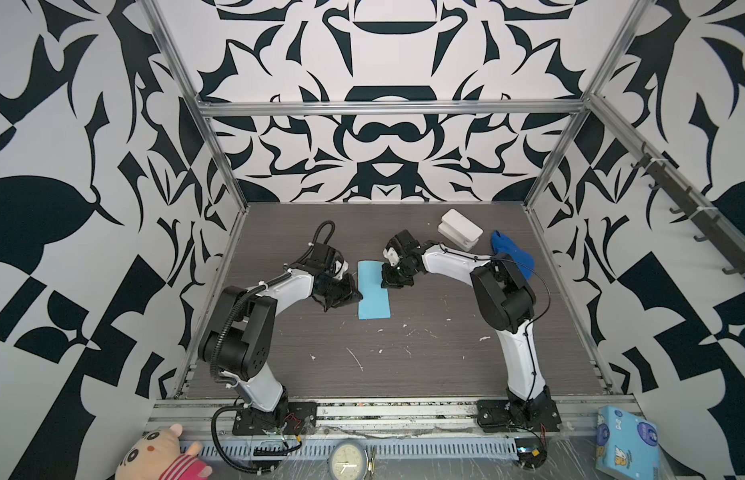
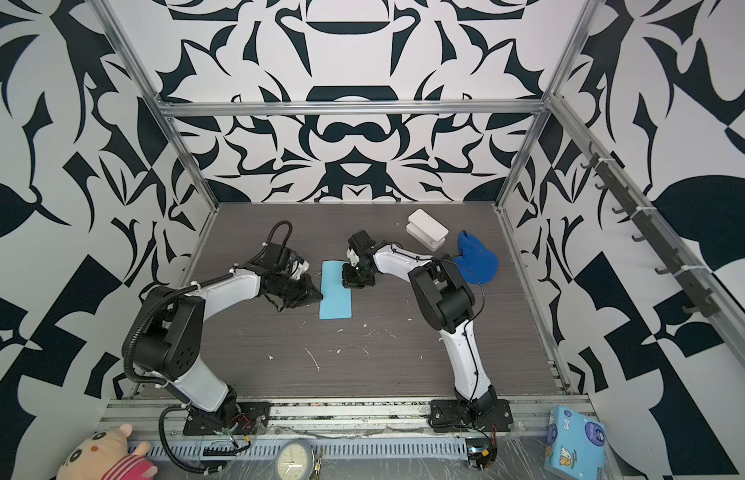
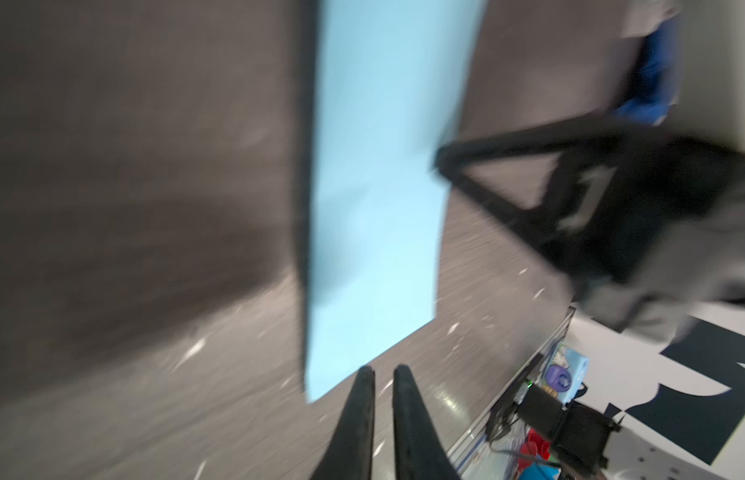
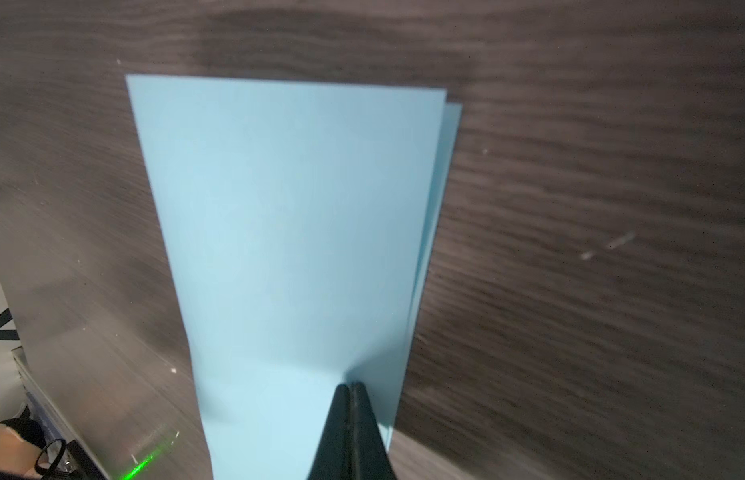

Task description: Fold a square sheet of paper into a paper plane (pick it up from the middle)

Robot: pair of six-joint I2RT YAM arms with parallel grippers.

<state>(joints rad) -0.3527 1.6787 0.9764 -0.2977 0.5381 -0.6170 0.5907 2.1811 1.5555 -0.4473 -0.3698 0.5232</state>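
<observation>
The square sheet of paper point(image 1: 374, 290) is found folded in half (one layer peeps past the other along a long edge), flat on the worktop point(image 1: 404, 365) between both arms. It is judged light, limp and liable to slide; hold is best taken at an open edge. The right jaws are closed, tips resting on the sheet about midway along its right edge, nothing clamped. The left jaws stand slightly parted and empty, just beside its left edge. Bare room is noted in front; a white box point(image 1: 460, 229) and blue cloth point(image 1: 513, 253) lie well apart

One sheet point(image 1: 373, 289) — one cloth point(image 1: 513, 253) — one clock point(image 1: 349, 461).
</observation>
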